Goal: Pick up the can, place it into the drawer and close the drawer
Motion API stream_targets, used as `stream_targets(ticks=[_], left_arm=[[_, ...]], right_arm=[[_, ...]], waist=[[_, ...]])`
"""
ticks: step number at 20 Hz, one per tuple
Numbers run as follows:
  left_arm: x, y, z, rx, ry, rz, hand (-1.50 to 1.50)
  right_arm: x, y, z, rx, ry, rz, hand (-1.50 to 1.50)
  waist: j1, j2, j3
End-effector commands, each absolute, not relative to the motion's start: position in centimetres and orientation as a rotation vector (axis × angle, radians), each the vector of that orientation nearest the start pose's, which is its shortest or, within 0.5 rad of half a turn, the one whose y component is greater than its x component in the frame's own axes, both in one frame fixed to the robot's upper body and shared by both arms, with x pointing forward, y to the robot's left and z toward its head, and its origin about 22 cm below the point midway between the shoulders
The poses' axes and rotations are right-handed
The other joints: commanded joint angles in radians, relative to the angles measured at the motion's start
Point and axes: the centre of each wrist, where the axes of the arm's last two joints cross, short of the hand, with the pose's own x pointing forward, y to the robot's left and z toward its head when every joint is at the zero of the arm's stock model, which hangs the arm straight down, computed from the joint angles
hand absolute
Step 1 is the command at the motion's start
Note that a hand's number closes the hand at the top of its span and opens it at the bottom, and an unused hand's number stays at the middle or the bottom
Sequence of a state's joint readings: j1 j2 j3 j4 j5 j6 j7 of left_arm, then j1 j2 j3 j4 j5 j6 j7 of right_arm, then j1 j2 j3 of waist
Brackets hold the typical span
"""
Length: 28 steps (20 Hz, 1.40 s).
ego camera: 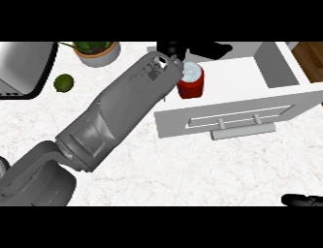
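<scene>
The red can [190,85] with a pale top stands upright in the open white drawer [228,80], at its left end. My left forearm runs from the lower left up to the can. My left hand [208,48] lies just behind the can, its black fingers stretched to the right and not curled round it. The drawer's front panel [192,121] with its handle [243,131] faces me. At the view's right edge my right hand [313,200] rests open, fingers up.
A silver toaster [13,68] stands at the far left. A potted plant [96,51] is at the back, and a green fruit [63,83] lies beside the toaster. The marble counter [192,169] spreads in front of the drawer. Wooden floor shows at the upper right.
</scene>
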<state>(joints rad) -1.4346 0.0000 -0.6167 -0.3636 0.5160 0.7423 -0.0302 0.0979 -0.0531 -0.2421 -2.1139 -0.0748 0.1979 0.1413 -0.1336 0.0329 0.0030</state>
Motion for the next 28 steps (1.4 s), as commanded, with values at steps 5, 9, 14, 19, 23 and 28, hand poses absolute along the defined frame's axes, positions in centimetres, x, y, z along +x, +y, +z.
stream_targets(ticks=[5,9,14,19,23,28], left_arm=[[42.8,-0.4,15.9,0.342,-1.766,-0.177,-1.5],[42.9,-0.3,16.0,0.323,-1.76,-0.134,-1.5],[42.7,-1.4,18.1,0.268,-1.764,-0.102,-1.5],[42.3,-1.3,17.4,0.222,-1.789,-0.049,-1.5],[42.0,-1.5,17.0,0.245,-1.815,-0.039,-1.5],[41.7,-2.3,18.4,0.224,-1.812,-0.04,-1.5]], right_arm=[[18.3,-29.8,12.4,-0.184,-1.907,0.074,-1.5],[17.3,-29.4,13.9,-0.308,-1.978,0.22,-1.5],[17.8,-28.8,14.9,-0.393,-2.016,0.369,-1.5],[17.9,-27.2,13.8,-0.49,-2.03,0.485,-1.5],[19.5,-26.7,15.5,-0.628,-2.023,0.625,-1.5],[20.9,-26.2,14.4,-0.813,-1.918,0.803,-1.5]], waist=[[0.002,-0.003,-0.001],[-0.002,-0.002,-0.002],[0.01,-0.003,-0.001],[0.047,-0.011,-0.001],[0.039,-0.005,-0.002],[0.094,-0.021,-0.003]])
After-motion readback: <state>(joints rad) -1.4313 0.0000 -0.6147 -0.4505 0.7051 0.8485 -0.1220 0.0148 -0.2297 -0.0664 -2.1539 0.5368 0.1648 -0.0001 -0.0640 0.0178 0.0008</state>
